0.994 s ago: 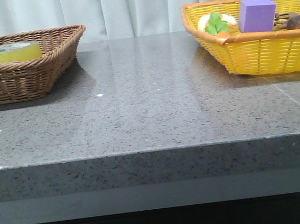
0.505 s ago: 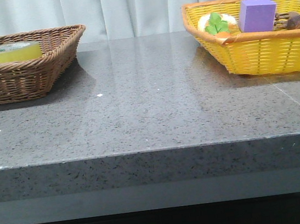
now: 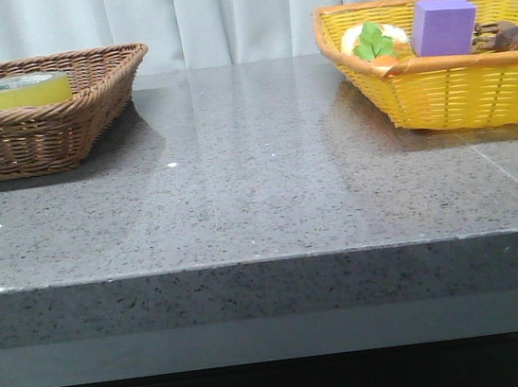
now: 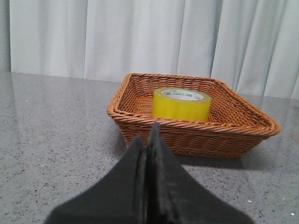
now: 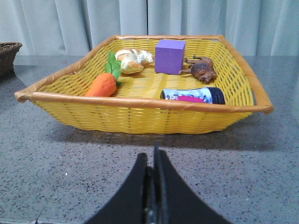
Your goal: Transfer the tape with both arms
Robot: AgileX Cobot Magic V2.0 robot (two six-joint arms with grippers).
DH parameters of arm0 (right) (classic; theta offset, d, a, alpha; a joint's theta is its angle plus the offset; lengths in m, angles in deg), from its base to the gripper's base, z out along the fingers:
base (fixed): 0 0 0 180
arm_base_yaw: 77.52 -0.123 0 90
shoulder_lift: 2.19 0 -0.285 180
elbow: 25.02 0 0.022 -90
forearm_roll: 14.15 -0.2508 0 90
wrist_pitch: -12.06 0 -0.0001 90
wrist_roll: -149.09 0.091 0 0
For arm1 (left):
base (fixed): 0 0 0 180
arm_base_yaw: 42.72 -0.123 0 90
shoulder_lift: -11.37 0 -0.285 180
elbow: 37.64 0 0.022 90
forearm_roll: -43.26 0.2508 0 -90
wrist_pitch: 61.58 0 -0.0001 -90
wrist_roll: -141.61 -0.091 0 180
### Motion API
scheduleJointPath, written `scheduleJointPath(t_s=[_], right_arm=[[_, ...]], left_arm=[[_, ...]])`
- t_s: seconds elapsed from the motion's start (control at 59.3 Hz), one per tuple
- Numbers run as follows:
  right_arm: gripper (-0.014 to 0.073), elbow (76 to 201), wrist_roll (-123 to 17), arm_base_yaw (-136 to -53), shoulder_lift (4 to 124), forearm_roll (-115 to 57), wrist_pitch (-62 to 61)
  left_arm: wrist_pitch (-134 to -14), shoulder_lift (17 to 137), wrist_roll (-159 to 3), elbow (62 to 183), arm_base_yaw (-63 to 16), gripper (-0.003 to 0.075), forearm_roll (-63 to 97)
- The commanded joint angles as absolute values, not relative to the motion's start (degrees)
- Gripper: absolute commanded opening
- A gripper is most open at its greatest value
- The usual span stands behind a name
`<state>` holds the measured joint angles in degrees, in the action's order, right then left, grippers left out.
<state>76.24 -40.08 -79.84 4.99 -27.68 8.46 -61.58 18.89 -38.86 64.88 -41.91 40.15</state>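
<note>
The tape (image 3: 12,91), a wide translucent yellow roll with a white core and green lettering, lies flat in the brown wicker basket (image 3: 86,111) at the table's far left. It also shows in the left wrist view (image 4: 181,104), inside that basket (image 4: 196,135). My left gripper (image 4: 148,135) is shut and empty, low over the table a short way in front of the basket. My right gripper (image 5: 151,156) is shut and empty in front of the yellow basket (image 5: 140,114). Neither gripper shows in the front view.
The yellow basket (image 3: 445,83) at the far right holds a purple block (image 3: 443,26), a toy carrot (image 5: 102,85), a croissant (image 5: 133,60), a brown toy animal (image 5: 202,69) and a dark can (image 5: 192,95). A white curtain hangs behind the speckled grey table (image 3: 259,193).
</note>
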Motion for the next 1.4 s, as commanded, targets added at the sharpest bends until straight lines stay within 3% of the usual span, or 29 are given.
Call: scheduleJointPath(t_s=[0.0, 0.388, 1.382], right_arm=[[-0.0068, 76.6, -40.5, -79.7, 3.7, -28.0, 12.4], [-0.0068, 76.6, -28.3, -79.7, 3.7, -17.1, 20.1], [-0.0068, 76.6, -30.9, -77.6, 3.7, -16.9, 17.4]], left_arm=[[-56.9, 18.0, -38.4, 64.5, -42.0, -0.002, 39.6], [-56.9, 18.0, -38.4, 64.5, -42.0, -0.002, 39.6], [-56.9, 18.0, -38.4, 64.5, -42.0, -0.002, 39.6]])
